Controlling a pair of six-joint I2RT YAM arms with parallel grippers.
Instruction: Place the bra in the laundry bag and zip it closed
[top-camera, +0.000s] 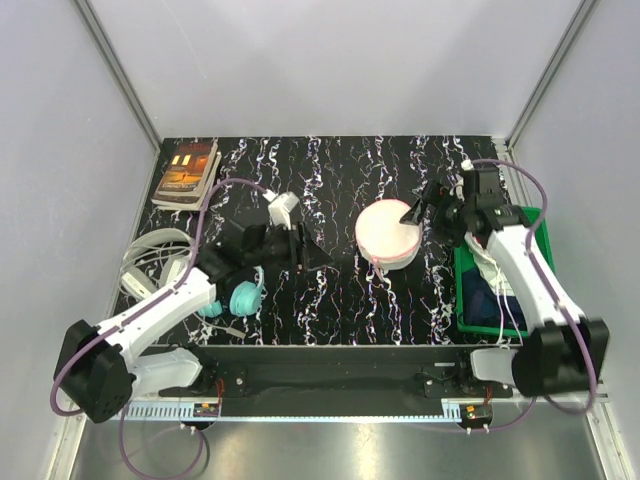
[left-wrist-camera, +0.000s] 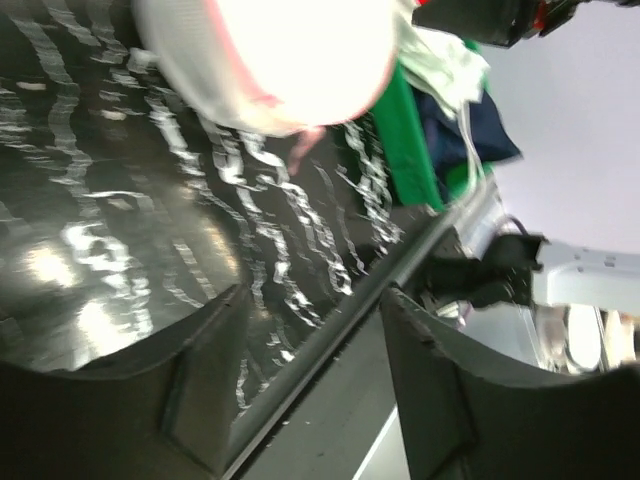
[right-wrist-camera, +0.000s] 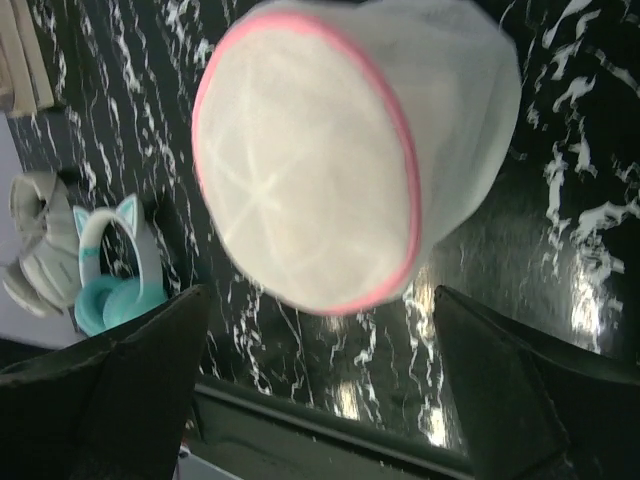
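The laundry bag (top-camera: 388, 233) is a round white mesh case with pink zip trim, lying with its halves together on the black marbled table. It fills the top of the right wrist view (right-wrist-camera: 320, 160) and shows at the top of the left wrist view (left-wrist-camera: 270, 60). The bra shows in no view. My left gripper (top-camera: 322, 257) is open and empty, a short way left of the bag, its jaws (left-wrist-camera: 312, 300) over the middle of the table. My right gripper (top-camera: 418, 205) is open and empty at the bag's right rim, with the bag just beyond its jaws (right-wrist-camera: 320, 300).
A green bin (top-camera: 466, 290) with white and dark clothes stands at the right, also in the left wrist view (left-wrist-camera: 405, 130). Teal headphones (top-camera: 243, 297) and white headphones (top-camera: 155, 255) lie at the left. Books (top-camera: 186, 172) sit at the back left.
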